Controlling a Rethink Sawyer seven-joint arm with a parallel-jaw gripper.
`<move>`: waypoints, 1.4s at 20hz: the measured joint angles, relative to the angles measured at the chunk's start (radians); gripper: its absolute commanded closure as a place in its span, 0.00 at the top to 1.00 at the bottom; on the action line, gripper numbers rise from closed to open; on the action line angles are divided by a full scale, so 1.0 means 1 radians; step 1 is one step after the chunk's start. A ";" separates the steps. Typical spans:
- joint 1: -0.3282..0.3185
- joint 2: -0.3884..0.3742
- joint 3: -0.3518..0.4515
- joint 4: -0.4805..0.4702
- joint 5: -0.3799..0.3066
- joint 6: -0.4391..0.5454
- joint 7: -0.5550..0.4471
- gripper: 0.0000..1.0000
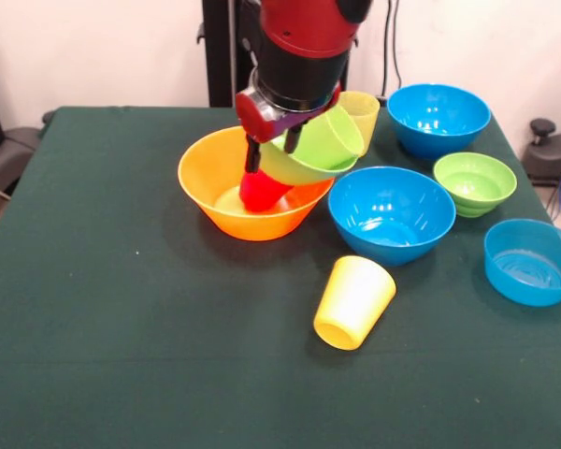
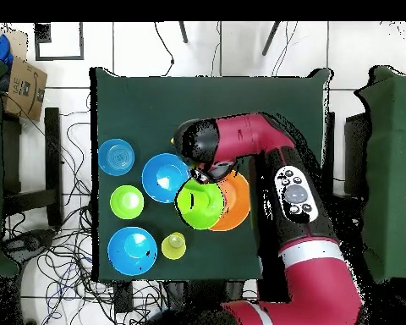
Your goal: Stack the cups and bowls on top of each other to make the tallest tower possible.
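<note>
The large orange bowl (image 1: 215,182) (image 2: 237,203) stands at the table's middle, with the red cup (image 1: 262,192) tipped inside it. My gripper (image 1: 270,161) (image 2: 208,176) is above it, its fingers either side of the rim of the large lime green bowl (image 1: 309,164) (image 2: 198,205). That bowl hangs steeply tilted over the orange bowl's rim, with a lime green cup (image 1: 335,136) lying in it. The bright yellow cup (image 1: 353,301) lies on its side near the front. The paler yellow cup (image 1: 365,108) (image 2: 173,245) stands behind the lime bowl.
One medium blue bowl (image 1: 391,213) (image 2: 164,176) sits right of the orange bowl and another (image 1: 438,117) (image 2: 132,250) at the back right. The small green bowl (image 1: 474,182) (image 2: 127,201) and the small shallow blue bowl (image 1: 531,262) (image 2: 116,156) stand at the right.
</note>
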 measured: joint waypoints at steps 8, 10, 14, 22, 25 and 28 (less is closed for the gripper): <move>-0.074 0.001 0.032 0.003 -0.032 0.000 -0.010 1.00; -0.104 0.000 0.044 0.008 -0.038 0.001 -0.027 1.00; -0.135 -0.002 0.059 0.016 -0.040 0.007 -0.050 1.00; -0.185 -0.008 0.110 0.017 -0.040 0.081 -0.113 1.00; -0.192 -0.016 0.128 0.017 -0.040 0.125 -0.119 1.00; -0.192 -0.028 0.144 0.016 -0.040 0.162 -0.119 1.00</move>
